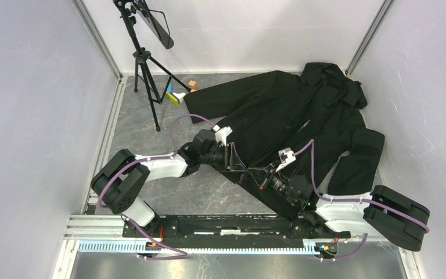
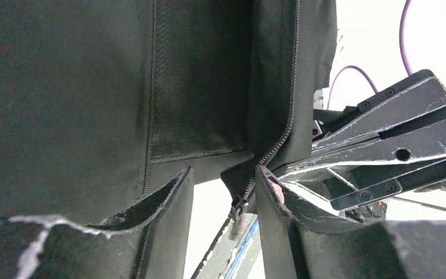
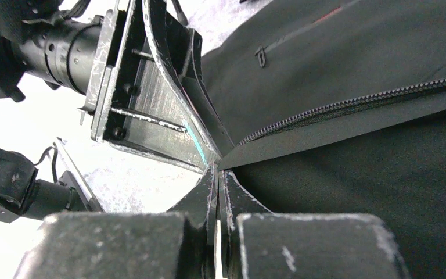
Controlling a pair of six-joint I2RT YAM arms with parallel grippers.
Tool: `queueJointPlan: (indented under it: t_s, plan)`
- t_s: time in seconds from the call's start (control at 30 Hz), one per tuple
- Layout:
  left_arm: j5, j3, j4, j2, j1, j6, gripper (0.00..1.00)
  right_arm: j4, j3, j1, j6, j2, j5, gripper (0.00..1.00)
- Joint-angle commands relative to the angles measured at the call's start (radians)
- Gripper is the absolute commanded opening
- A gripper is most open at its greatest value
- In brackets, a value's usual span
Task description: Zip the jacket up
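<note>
The black hooded jacket (image 1: 302, 116) lies spread across the table, hood at the far right. My left gripper (image 1: 230, 158) is at its bottom hem. In the left wrist view it (image 2: 223, 173) is open, and the zipper's lower end with the slider (image 2: 239, 206) hangs between the fingers, close to the right finger (image 2: 267, 186). My right gripper (image 1: 262, 174) is just right of it. In the right wrist view it (image 3: 218, 168) is shut on the hem corner of the jacket (image 3: 354, 174), where the open zipper teeth (image 3: 348, 104) end.
A black tripod (image 1: 145, 70) with a dark panel stands at the far left. Small coloured blocks (image 1: 177, 94) lie beside the jacket's sleeve. White walls close in both sides, and a metal rail (image 1: 220, 224) runs along the near edge.
</note>
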Motion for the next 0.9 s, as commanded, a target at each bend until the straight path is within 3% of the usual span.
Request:
queueJointPlan:
  t_s: [0.0, 0.17, 0.57, 0.7, 0.87]
  plan:
    - [0.042, -0.039, 0.167, -0.015, -0.015, -0.05, 0.52, 0.162, -0.168, -0.013, -0.022, -0.027, -0.019, 0.0]
    - [0.055, -0.082, 0.24, -0.034, -0.016, -0.079, 0.62, 0.209, -0.19, -0.035, 0.002, -0.001, -0.049, 0.0]
    - [0.128, -0.144, 0.503, 0.012, -0.021, -0.208, 0.45, 0.262, -0.197, -0.065, 0.048, 0.059, -0.1, 0.0]
    - [0.14, -0.161, 0.547, 0.014, -0.023, -0.229, 0.46, 0.23, -0.188, -0.066, 0.054, 0.057, -0.098, 0.0]
    - [0.144, -0.181, 0.564, -0.013, -0.025, -0.228, 0.55, 0.2, -0.183, -0.066, 0.062, 0.054, -0.095, 0.0]
